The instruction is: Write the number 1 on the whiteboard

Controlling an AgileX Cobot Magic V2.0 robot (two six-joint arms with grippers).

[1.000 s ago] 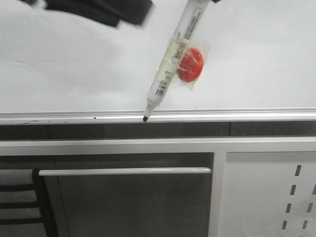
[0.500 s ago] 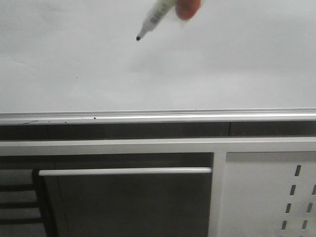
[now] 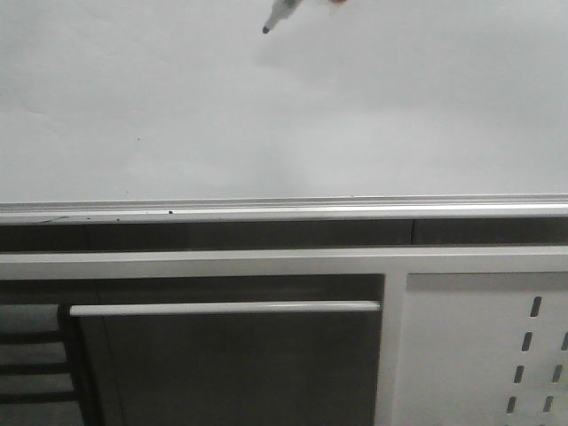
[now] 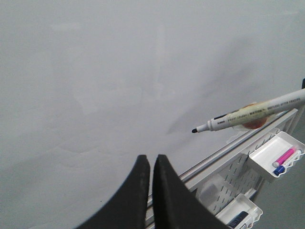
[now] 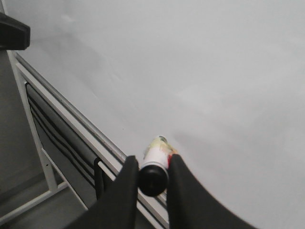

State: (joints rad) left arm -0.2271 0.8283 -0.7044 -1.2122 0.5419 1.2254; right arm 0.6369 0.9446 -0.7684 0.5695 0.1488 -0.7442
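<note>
Glossy grey-white whiteboard (image 3: 177,106) bare, silver rail (image 3: 284,211) below.

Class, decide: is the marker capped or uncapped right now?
Uncapped. The marker shows its bare black tip, held by the right gripper near the whiteboard.

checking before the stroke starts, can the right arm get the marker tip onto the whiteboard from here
Probably yes: the right claw grips the marker, its tip hangs close to the bare whiteboard, and nothing lies between them.
</note>
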